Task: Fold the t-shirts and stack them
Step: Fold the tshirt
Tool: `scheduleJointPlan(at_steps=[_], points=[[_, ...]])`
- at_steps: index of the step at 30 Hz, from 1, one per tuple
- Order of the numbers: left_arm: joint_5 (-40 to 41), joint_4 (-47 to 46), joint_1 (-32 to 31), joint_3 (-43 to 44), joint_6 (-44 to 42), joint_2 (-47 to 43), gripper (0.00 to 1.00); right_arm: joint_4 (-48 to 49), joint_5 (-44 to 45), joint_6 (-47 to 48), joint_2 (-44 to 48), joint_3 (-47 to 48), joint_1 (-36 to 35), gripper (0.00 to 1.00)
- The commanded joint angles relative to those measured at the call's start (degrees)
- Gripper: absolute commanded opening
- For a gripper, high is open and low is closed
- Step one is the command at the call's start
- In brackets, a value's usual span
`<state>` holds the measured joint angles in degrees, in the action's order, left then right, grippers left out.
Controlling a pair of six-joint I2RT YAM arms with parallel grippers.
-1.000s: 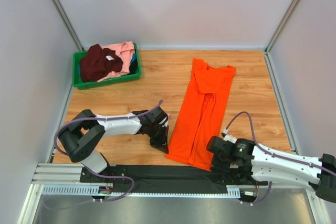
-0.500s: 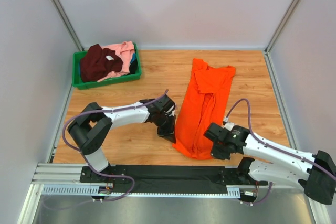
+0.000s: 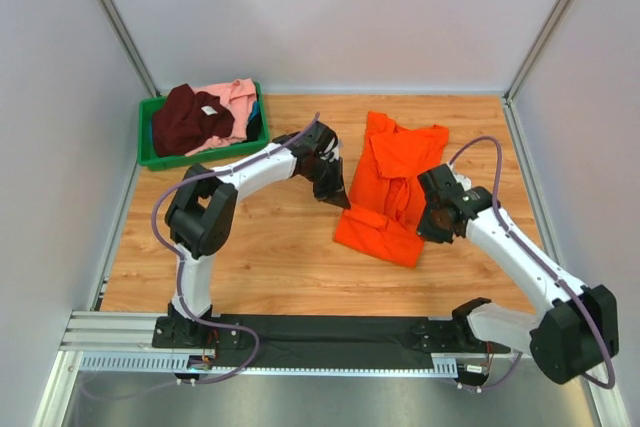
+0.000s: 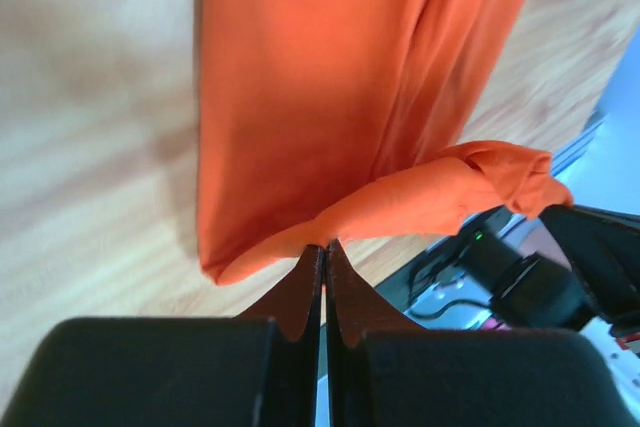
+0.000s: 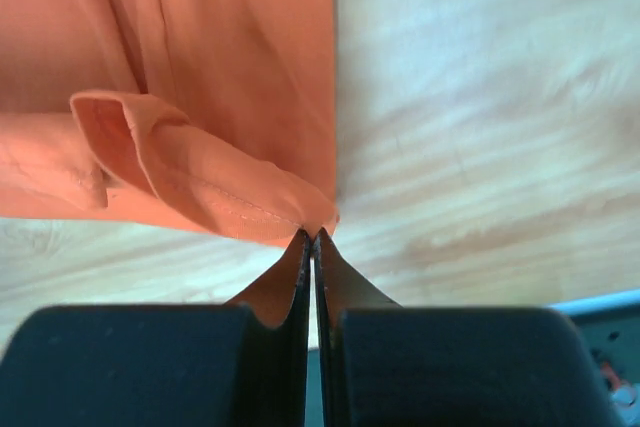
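Between the two end effectors: a bright orange cloth t-shirt (image 3: 398, 162) lies lengthwise on the wooden worktop (image 3: 260, 257). Its collar end points away from the arm bases and its lower part is doubled back over the rest.
Left end effector (image 3: 338, 200): fully closed, fingers pressed together with no gap, at the left edge of the orange shirt.
Left wrist view: the left end effector (image 4: 323, 247) pinches one corner of the hem. The bright orange cloth t-shirt (image 4: 300, 97) rises off the wood to the tips in a loose loop.
Right end effector (image 3: 430, 225): also fully closed, at the right edge of the shirt.
Right wrist view: the right end effector (image 5: 312, 235) nips the other hem corner, with the stitched edge showing. The bright orange cloth t-shirt (image 5: 220, 37) spreads out beyond and to the left of the tips.
Held hem: runs from one end effector to the other across the shirt's width, over the middle of the garment.
Crease: lies on the worktop on the arm-base side of both end effectors.
Collar end: lies flat on the wood beyond both end effectors.
Far beyond and left of the left end effector: a green plastic bin (image 3: 200, 160) sits at the far left corner of the worktop, well apart from the orange shirt.
Bin contents: a crumpled dark maroon cloth t-shirt (image 3: 185, 122) with its white neck label (image 3: 208, 110) showing lies partly over a light pink cloth t-shirt (image 3: 238, 99).
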<state>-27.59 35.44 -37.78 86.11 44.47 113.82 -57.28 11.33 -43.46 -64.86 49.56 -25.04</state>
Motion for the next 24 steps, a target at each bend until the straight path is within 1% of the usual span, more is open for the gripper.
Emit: scheduleJointPlan(at_steps=[1, 2, 4, 6, 8, 12, 17, 20, 24], points=[[-3.51, -0.80, 1.39, 7.22, -0.61, 5.25, 0.00, 6.38, 0.18, 11.72, -4.65, 6.40, 4.19, 0.00], [-4.48, -1.33, 1.74, 10.19, -0.52, 6.49, 0.00, 7.69, 0.01, 14.52, -6.31, 7.82, 4.90, 0.00], [-5.62, -3.61, 2.62, 12.85, 0.35, 9.99, 0.00, 9.28, 0.01, 16.91, -10.62, 9.93, 6.31, 0.00], [-8.52, -5.72, 3.50, 16.01, 2.19, 13.07, 0.00, 10.08, 0.18, 18.84, -14.83, 12.92, 8.41, 0.00], [-10.10, -8.37, 3.94, 18.29, 2.99, 14.58, 0.00, 9.99, -0.17, 19.38, -16.96, 14.59, 10.00, 0.00], [-10.28, -8.46, 4.64, 22.61, 3.52, 17.74, 0.00, 12.10, -2.98, 21.22, -20.04, 16.35, 13.60, 0.00], [-11.08, -11.97, 5.52, 23.49, 6.50, 20.12, 0.00, 13.59, -4.74, 23.25, -24.61, 18.38, 14.49, 0.00], [-9.07, -11.19, 5.96, 24.11, 6.86, 21.00, 0.00, 14.03, -4.65, 23.86, -26.71, 19.43, 15.28, 0.00], [-9.05, -11.35, 6.66, 24.20, 7.91, 22.41, 0.00, 14.56, -4.21, 24.65, -28.13, 20.49, 15.72, 0.00]])
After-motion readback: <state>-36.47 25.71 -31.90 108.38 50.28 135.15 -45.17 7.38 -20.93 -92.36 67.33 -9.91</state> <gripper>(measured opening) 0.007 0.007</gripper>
